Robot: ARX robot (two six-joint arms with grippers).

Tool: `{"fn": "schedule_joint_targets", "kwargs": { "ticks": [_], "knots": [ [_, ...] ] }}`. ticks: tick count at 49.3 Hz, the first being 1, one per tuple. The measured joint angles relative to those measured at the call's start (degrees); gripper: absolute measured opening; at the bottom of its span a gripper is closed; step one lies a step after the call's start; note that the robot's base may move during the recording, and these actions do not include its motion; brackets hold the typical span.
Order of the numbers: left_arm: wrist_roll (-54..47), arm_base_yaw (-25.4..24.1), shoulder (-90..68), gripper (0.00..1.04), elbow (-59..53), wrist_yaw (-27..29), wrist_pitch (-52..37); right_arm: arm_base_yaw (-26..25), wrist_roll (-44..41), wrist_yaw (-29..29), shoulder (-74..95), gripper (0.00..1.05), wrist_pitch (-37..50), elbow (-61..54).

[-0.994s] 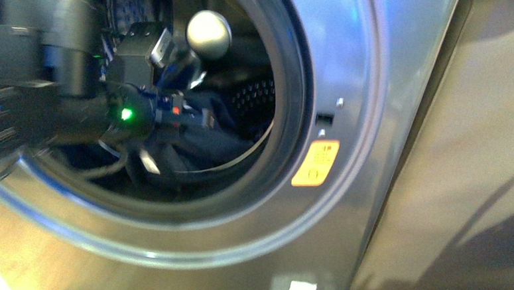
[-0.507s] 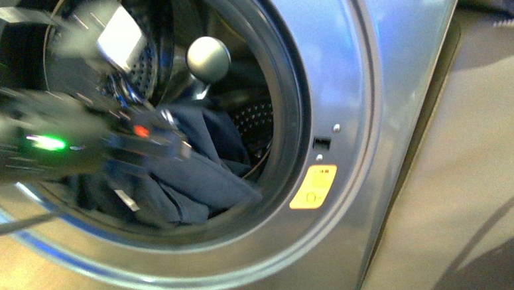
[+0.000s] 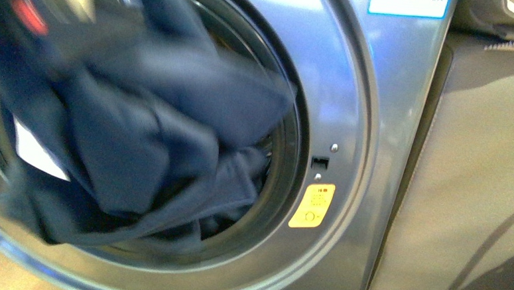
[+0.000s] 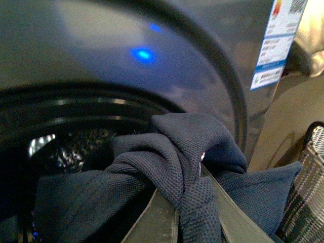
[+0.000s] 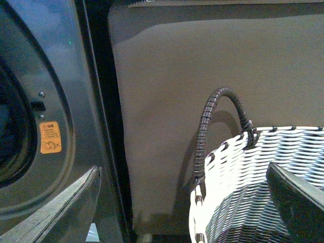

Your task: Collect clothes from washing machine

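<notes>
**At the drum's mouth: garment halfway out**

At the washing machine's [image 3: 353,103] round opening, dark blue-grey clothes [image 3: 142,139] bulge over the lower rim, blurred, with a white tag showing. The left gripper [image 4: 192,215] is clamped on a bunched fold of woven fabric. Best bet: pull smoothly outward, lift clear of the rim, and head for the basket [image 5: 253,172]. The right gripper [image 5: 183,169] hangs wide and empty beside it.

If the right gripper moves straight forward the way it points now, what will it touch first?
Probably the white woven basket, at its dark handle and near rim, which lie ahead of the open right gripper; depth is unclear.
</notes>
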State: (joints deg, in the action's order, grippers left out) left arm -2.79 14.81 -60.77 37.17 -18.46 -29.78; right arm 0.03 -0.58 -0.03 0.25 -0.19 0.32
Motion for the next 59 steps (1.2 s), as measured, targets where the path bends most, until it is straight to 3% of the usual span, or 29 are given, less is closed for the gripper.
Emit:
{"fn": "schedule_joint_targets", "kwargs": {
  "ticks": [18,59],
  "knots": [
    [-0.6,3.3,1.1,0.06,12.8,0.0,4.0,0.0,0.0,0.0,0.0,0.97,0.0,0.0],
    [-3.2,15.1,-10.9,0.06,47.8,3.3,24.7,0.0,0.0,0.0,0.0,0.97,0.0,0.0]
  ]
}}
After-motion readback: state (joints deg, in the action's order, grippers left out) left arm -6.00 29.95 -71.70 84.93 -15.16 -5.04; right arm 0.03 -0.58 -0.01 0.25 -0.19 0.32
